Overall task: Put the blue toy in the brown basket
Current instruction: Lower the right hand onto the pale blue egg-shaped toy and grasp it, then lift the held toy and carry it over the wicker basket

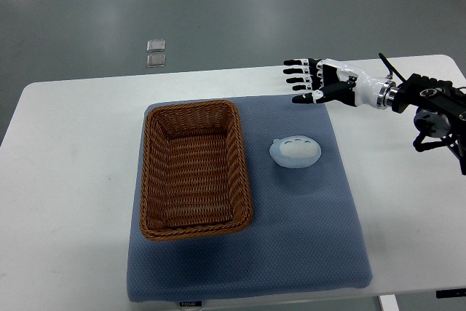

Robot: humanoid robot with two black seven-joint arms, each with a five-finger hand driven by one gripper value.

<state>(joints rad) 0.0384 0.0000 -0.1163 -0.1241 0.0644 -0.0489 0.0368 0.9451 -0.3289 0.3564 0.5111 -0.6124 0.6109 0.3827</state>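
Trouble looked likeliest at the grasp, since the right hand (313, 80) hung open and empty above the mat (306, 238), well apart from the blue toy (295, 152) lying beside the basket (195, 172), whose smooth rounded shape might slip between fingers.

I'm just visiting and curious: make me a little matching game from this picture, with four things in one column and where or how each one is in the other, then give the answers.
Things:
1. brown basket
2. blue toy
3. right hand
4. blue mat

Places or states:
A. lies flat on the white table, under both the basket and the toy
B. up in the air beyond the mat's far right corner, fingers spread, holding nothing
C. on the left part of the mat, nothing inside it
D. on the mat, to the right of the basket and apart from it

Pairs: 1-C, 2-D, 3-B, 4-A
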